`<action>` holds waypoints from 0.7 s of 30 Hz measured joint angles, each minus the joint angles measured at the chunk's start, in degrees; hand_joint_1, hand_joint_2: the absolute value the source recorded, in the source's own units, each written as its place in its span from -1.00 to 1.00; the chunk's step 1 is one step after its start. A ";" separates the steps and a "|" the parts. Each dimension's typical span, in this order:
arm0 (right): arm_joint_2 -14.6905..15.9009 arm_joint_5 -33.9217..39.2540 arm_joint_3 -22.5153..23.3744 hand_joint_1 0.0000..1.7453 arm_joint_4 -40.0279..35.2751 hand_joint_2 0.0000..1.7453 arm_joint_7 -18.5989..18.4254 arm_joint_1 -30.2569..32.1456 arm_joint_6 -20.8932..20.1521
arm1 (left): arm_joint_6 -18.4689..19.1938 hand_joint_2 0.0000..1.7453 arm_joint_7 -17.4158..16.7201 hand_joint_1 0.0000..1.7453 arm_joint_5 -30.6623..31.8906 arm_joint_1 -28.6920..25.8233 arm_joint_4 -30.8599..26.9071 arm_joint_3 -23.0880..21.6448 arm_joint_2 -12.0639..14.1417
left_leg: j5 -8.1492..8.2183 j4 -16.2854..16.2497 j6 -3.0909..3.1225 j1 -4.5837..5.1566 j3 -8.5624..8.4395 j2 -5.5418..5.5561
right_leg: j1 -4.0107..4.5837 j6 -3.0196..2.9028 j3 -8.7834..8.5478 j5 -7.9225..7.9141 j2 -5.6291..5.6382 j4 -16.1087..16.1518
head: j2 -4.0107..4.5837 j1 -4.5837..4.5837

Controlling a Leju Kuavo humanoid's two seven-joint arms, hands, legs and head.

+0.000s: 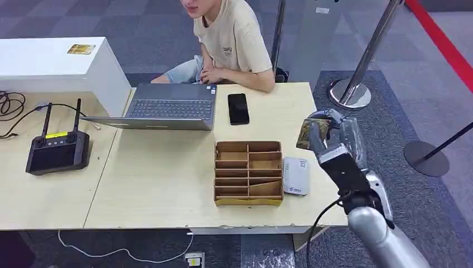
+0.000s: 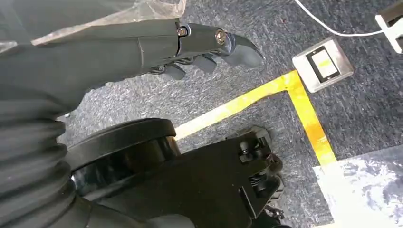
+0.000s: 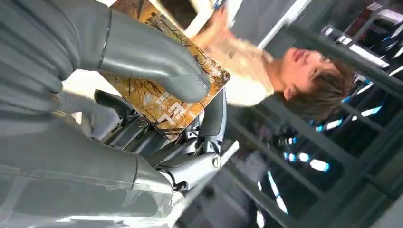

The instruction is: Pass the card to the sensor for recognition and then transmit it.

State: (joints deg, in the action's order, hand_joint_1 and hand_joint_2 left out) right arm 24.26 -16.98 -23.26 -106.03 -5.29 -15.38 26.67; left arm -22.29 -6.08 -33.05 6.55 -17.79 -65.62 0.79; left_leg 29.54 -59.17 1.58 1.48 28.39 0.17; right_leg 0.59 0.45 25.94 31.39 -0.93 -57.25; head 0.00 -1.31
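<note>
No text can be read. The card (image 3: 164, 97) gripped in the right hand (image 1: 329, 139) carries pale printed marks, too blurred to read. The white sensor (image 1: 295, 175) just below that hand bears a small illegible label.

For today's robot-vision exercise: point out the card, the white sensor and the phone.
card (image 1: 308, 134): head view, its patterned face.
white sensor (image 1: 295, 175): head view, middle of its top.
phone (image 1: 238, 108): head view, its dark screen.

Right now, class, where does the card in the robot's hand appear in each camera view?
Head view: the card is right of centre, gripped by the right hand.
Left wrist view: not in it.
Right wrist view: card upper centre, under the thumb.
Shared landmark: the seated person.
</note>
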 joint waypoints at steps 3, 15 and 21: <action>-0.24 8.18 0.99 1.00 3.38 1.00 2.24 -2.92 -2.63 | 0.04 1.00 0.07 -1.00 0.82 0.10 0.00 -0.45 0.00 | 0.00 0.01 0.00 -0.01 -0.01 0.01 | 0.01 0.00 0.00 0.00 0.00 0.00 | 0.00 -0.02; -5.68 1.08 -1.57 1.00 32.67 1.00 -0.24 -12.16 -0.55 | 0.76 1.00 -1.29 -1.00 3.15 0.60 0.02 -2.16 -0.13 | -0.01 0.01 -0.01 -0.01 0.11 0.08 | 0.01 0.00 0.06 0.00 -0.06 -0.03 | 0.00 -0.04; -9.12 -0.92 -4.17 1.00 44.14 1.00 -2.29 -14.26 0.50 | 0.65 1.00 -2.14 -1.00 3.19 1.13 0.02 -2.32 -0.46 | -0.01 0.02 -0.01 -0.01 0.16 0.07 | 0.01 -0.01 0.16 0.01 -0.08 -0.03 | 0.00 0.02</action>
State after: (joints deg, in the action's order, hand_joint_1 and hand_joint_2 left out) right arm 15.14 -17.90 -27.43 -61.89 -7.58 -29.64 27.17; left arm -21.64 -8.22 -29.86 7.68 -17.77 -67.93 0.33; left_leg 29.53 -59.15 1.58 1.47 28.56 0.25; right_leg 0.61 0.44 26.10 31.40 -1.00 -57.28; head 0.00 -1.29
